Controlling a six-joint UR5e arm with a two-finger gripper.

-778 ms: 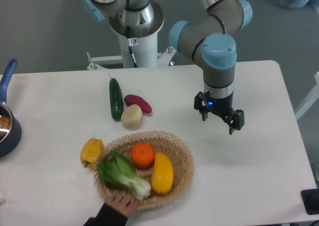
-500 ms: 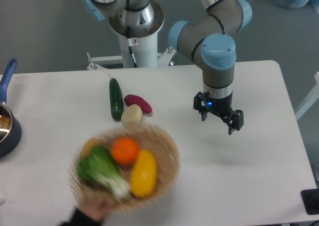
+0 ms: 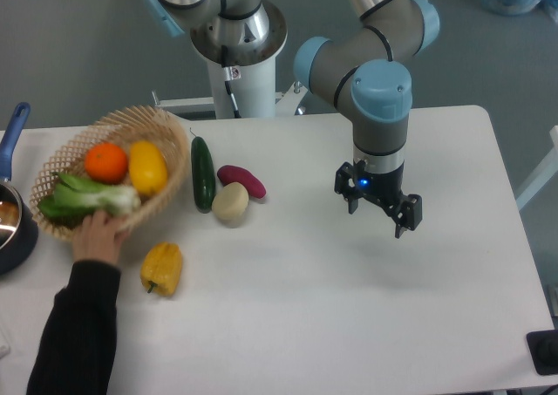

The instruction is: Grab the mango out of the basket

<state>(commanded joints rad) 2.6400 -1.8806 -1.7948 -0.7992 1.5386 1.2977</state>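
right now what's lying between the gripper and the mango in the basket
In the fixed camera view, a cucumber, a purple sweet potato and a pale potato lie between the gripper and the mango.

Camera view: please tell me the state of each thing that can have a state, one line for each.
gripper: fingers open, empty, above the table, far from the fruit.
basket: held by a person's hand, at the table's left.
mango: in the basket, beside the orange.
leafy green: lying in the basket.
yellow pepper: on the table, outside the basket.
cucumber: lying flat on the table.
pot: at the left edge, mostly cut off.
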